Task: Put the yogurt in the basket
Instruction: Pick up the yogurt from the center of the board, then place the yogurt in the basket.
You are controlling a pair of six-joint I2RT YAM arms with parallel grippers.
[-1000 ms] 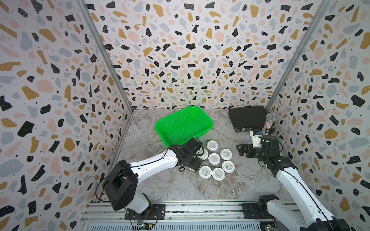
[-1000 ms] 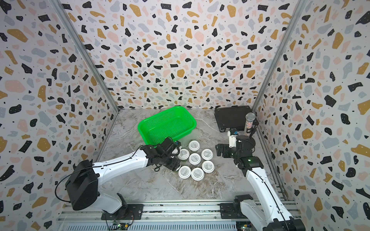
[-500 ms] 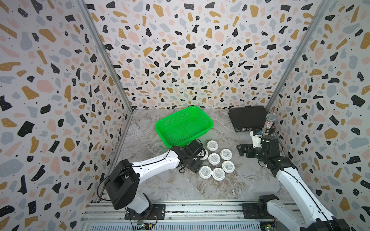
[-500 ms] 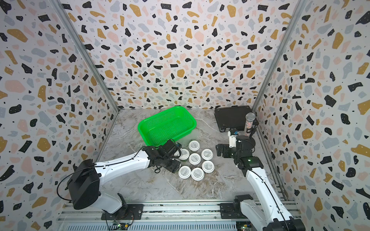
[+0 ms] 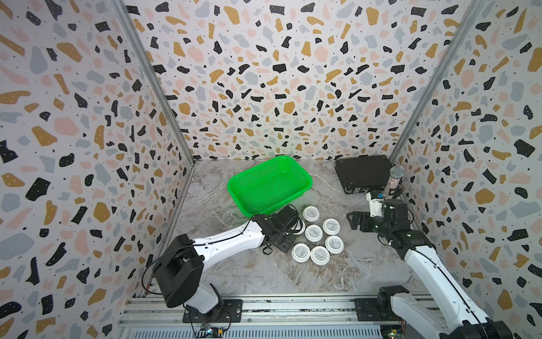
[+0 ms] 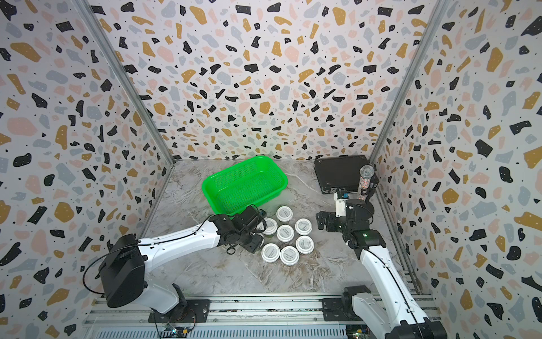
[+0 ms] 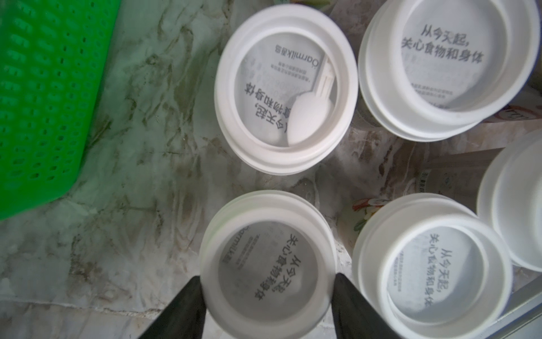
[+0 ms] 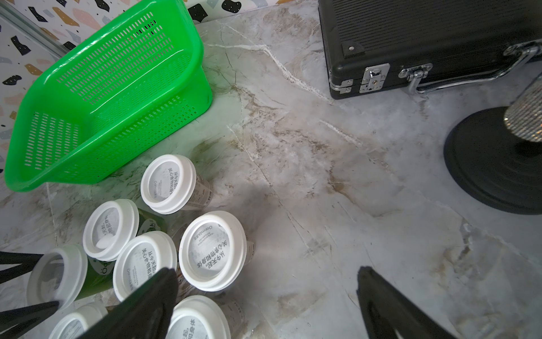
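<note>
Presently, the left hand (image 7: 268, 280) is seen closed on one yogurt cup (image 7: 265, 258), its two black fingers (image 7: 187, 302) pressed against opposite sides of the white lid; this cup is noted at the left side of the cluster. The remaining yogurt cups (image 5: 313, 233) are grouped close together on the counter (image 5: 293, 278), just in front of the green basket (image 5: 268, 185) and outside it. The right hand (image 8: 267, 271) is held wide apart above the counter beside the cluster, gripping nothing. A black case (image 5: 362, 173) is recorded in the far right corner
</note>
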